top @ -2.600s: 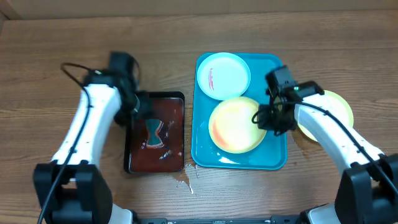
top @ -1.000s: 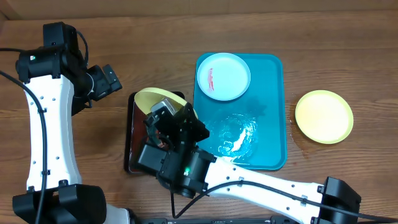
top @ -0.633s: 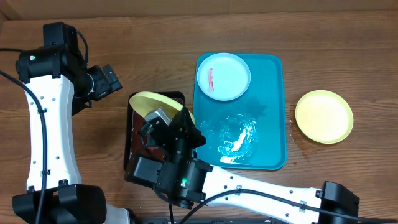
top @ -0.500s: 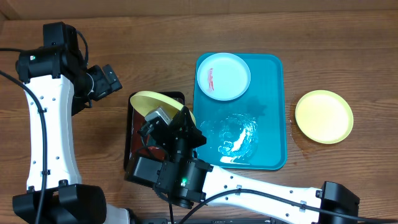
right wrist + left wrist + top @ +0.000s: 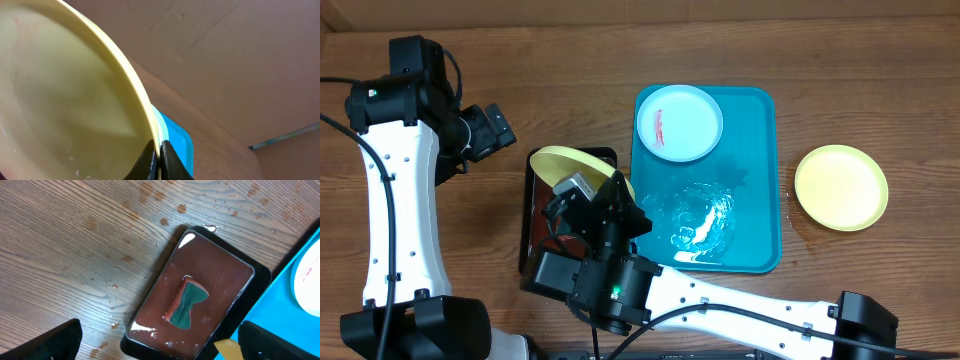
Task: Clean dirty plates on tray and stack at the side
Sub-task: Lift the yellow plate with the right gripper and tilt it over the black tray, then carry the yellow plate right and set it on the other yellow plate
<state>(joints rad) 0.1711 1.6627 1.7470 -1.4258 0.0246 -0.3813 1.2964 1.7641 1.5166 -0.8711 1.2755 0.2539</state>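
Here the large turquoise-blue rectangular plastic tray (image 5: 760,180) lies on the brown wood-grain surface (image 5: 880,80). In its far left corner sits a small round white plate with a pale mint rim (image 5: 679,122), marked with a red streak (image 5: 659,125). A shining puddle of water (image 5: 705,220) spreads over the tray's near half.

Just to the right of the tray, apart from its rim, a pale yellow-green round plastic plate (image 5: 841,187) rests flat on the surface.

Just left of the tray stands a smaller black tray with a dark red-brown inside (image 5: 210,280), and a green bow-tie-shaped sponge (image 5: 186,302) lies in its middle.

Above that black tray, a second pale yellow-green plate (image 5: 570,160) is held steeply tilted. The right tool (image 5: 159,157) is pinched tight on this plate's rim, one finger on each face.

Farther left of the tray, beyond the black tray, the left tool (image 5: 490,130) hangs above bare wood with its fingers spread wide and nothing between them.
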